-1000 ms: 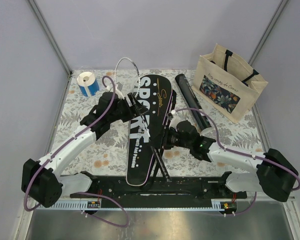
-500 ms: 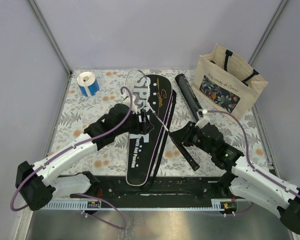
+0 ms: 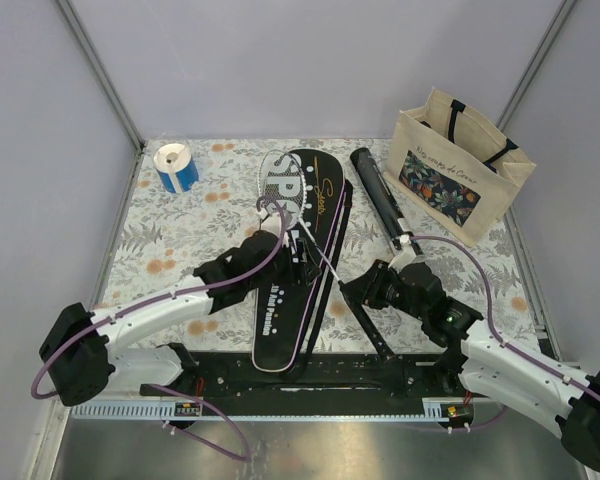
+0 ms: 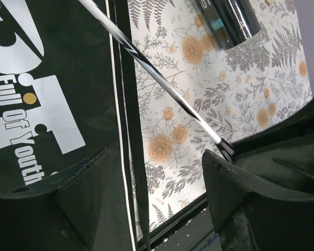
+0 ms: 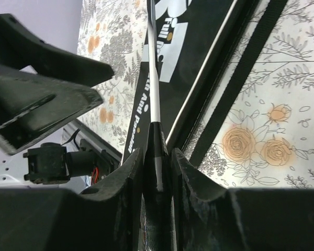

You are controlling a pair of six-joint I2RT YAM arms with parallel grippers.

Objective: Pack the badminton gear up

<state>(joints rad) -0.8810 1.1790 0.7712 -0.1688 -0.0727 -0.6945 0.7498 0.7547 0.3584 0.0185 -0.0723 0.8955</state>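
Our right hand (image 5: pixel 156 152) clamps the racket (image 5: pixel 153 89) by its grip; our left hand (image 4: pixel 157 162) hangs wide open over the case (image 4: pixel 52 68).

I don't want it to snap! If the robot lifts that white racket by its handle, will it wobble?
Probably a little: the racket has a long thin shaft, and the right pincer grips only its handle. Likely light too: its head is mostly strings.

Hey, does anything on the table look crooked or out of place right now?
The racket slants across the top of the black case instead of inside it, its handle pinched in the right tool. Nothing looks spilled or broken.
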